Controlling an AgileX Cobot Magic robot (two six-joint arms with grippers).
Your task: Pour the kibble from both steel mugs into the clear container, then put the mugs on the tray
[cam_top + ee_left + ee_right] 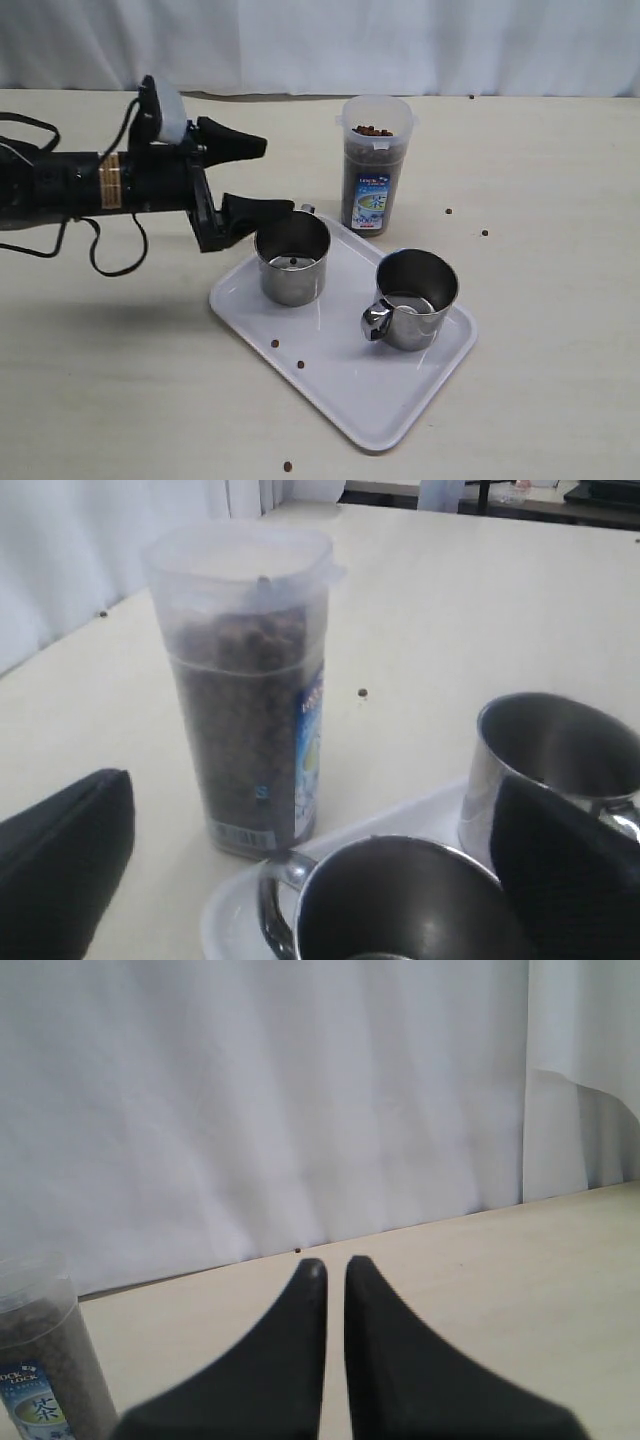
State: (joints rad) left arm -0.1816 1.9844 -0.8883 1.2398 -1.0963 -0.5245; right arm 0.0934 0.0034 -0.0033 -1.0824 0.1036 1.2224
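— Mugs first: where are they sitting?

— Both are standing upright on the tray [330, 385]. The left mug [292, 258] is sitting at the corner nearest the clear container [375, 180], and the right mug [415, 298] is sitting toward the other end, well apart from it. The container is standing on the table [120, 400] just beyond the tray, and the kibble [372, 130] is filling it to roughly three quarters.

— So which step are you working on?

— I am judging the pouring and the placing to be done, since both mugs are looking practically empty. What is remaining, I think, is backing my arm clear. That is calling for a straight pull away from the left mug, so that I am not clipping its rim or handle. A few stray pellets [288, 354] are lying on the tray, with more on the table.

— And your fingers?

— My left gripper [278, 177] is gaping wide and gripping nothing. Its lower finger is hovering just beside the left mug's rim, and I cannot tell whether it is touching. My right gripper [335, 1265] is showing only a thin slit between its tips. It is carrying nothing and pointing toward the curtain.
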